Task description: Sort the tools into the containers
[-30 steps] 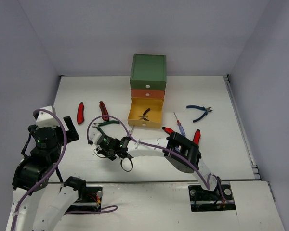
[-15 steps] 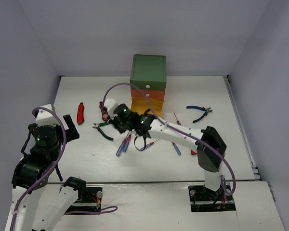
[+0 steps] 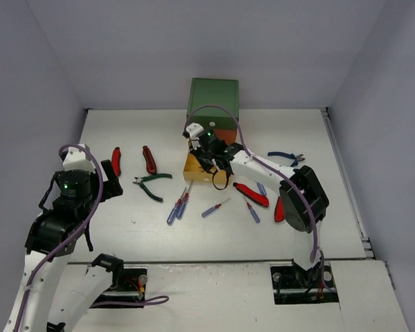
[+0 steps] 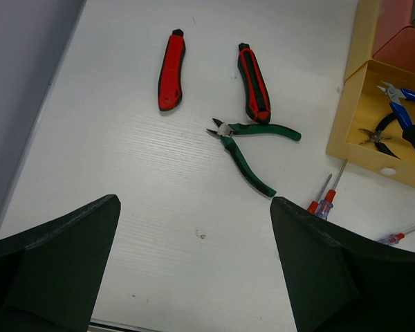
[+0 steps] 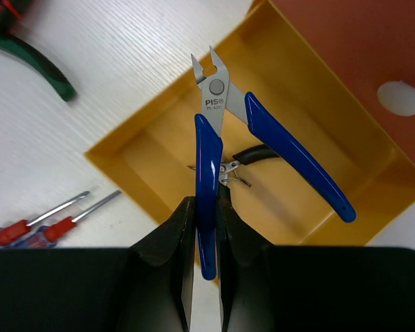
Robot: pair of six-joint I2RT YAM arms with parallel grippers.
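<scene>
Right wrist view: right jaws clamped on one handle of blue cutters, held over open yellow drawer containing black pliers. Left jaws wide apart above counter; green pliers lie there.

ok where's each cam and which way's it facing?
Top external: above, behind the bases, looking down the table toward the drawer stack; both arms show.
Left wrist: on the left arm, facing down at green pliers; open jaws frame the bottom.
Right wrist: on the right arm, facing down into the yellow drawer; jaws shut on blue cutters.
Shared: both wrists see that drawer and cutters.
</scene>
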